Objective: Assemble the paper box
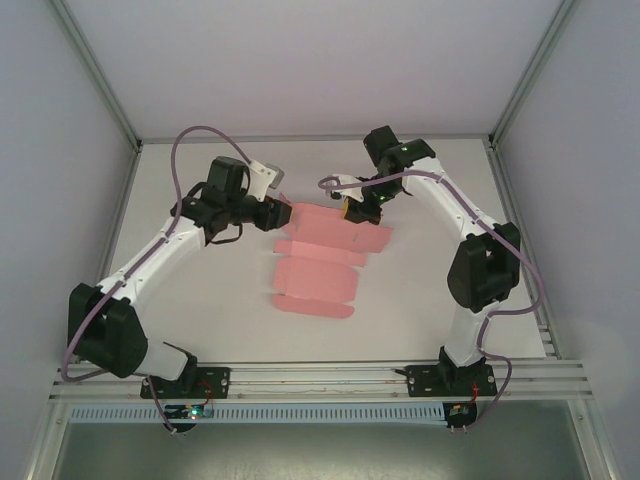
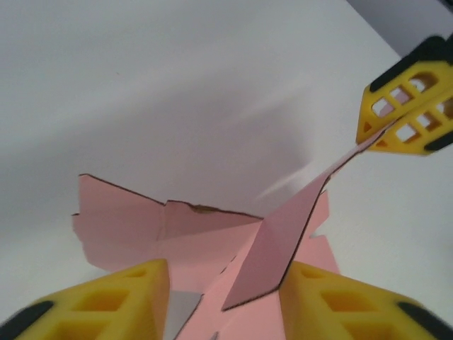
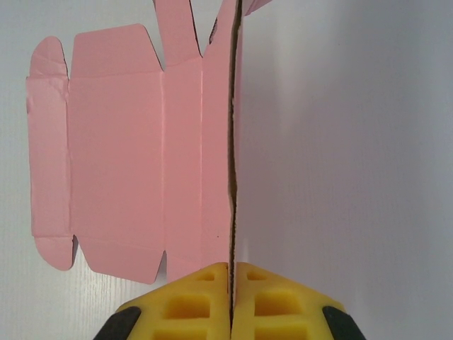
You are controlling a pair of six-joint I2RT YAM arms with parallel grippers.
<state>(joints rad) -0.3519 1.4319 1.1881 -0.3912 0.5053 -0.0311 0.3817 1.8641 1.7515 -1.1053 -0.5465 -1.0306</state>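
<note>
The right gripper point(image 3: 231, 273) is clamped on the paper box point(image 3: 117, 142)'s raised panel. The left gripper point(image 2: 226, 276) straddles it, jaws apart.

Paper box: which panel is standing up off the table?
The edge panel pinched in the right gripper; it stands on edge, while the other panels lie flat.

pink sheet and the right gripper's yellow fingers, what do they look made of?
Pink sheet: thin card, matte; cut edges show brown and the panels hold creased fold lines. Right gripper's fingers: yellow plastic by the look, possibly printed, dull sheen, with open lattice pockets and black outer edges.
</note>
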